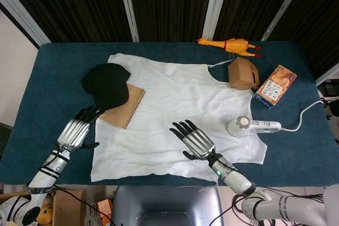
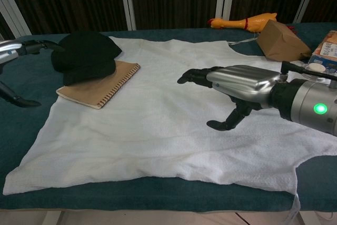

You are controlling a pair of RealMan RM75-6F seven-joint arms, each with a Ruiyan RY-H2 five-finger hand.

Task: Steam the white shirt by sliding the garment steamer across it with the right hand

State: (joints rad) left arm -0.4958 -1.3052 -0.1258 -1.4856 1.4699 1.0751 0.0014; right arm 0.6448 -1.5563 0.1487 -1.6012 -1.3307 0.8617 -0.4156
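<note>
right hand (image 1: 196, 142) spread empty over white shirt (image 1: 175, 99), steamer (image 1: 253, 126) lies to its right: reach over, wrap the handle, mind the cord

Left hand (image 1: 76, 132) and right hand (image 1: 195, 141) both outstretched, fingers spread

In the chest view, the right hand (image 2: 237, 85) and its forearm hide nearly all of the garment steamer (image 2: 316, 67); only a small pale piece shows behind the wrist. The left hand (image 2: 16, 51) is cut by the left edge there. The printed box (image 2: 327, 51) runs off the right edge, its print too small to read. The black cap (image 1: 106, 84) covers the far corner of the notebook (image 1: 124, 107).
</note>
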